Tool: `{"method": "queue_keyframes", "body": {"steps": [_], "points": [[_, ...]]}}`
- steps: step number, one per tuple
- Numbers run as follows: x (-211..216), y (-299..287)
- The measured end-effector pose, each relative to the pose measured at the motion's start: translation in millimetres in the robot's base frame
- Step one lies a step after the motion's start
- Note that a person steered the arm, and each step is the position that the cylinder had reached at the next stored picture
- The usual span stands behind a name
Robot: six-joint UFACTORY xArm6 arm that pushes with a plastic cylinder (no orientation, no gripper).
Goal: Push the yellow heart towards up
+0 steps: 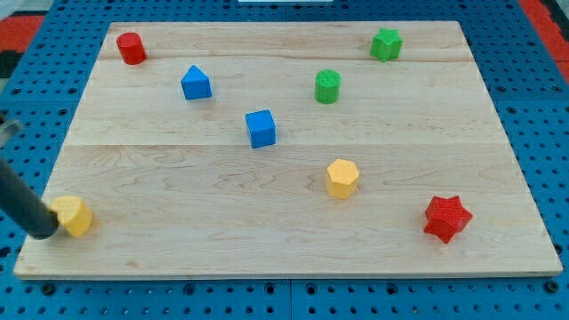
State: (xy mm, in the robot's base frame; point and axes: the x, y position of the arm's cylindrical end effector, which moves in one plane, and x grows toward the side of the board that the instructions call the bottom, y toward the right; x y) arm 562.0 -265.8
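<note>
The yellow heart (pixel 74 216) lies on the wooden board (pixel 284 204) near its bottom left corner. My tip (pixel 43 233) is at the end of the dark rod that comes in from the view's left edge. It sits just left of and slightly below the heart, touching or nearly touching it.
A yellow hexagon (pixel 342 178) lies right of centre. A red star (pixel 446 218) is at the bottom right. A blue cube (pixel 261 128) and a blue block (pixel 196 83) lie mid-board. A green cylinder (pixel 328 86), a green star (pixel 386 44) and a red cylinder (pixel 131 48) lie near the top.
</note>
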Motion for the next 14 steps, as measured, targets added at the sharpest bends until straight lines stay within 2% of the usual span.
{"method": "queue_keyframes", "body": {"steps": [2,3,5,6,8,11,13,14], "points": [[-31,36],[-5,32],[-37,39],[-38,43],[-12,68],[-34,74],[-46,115],[-57,117]]}}
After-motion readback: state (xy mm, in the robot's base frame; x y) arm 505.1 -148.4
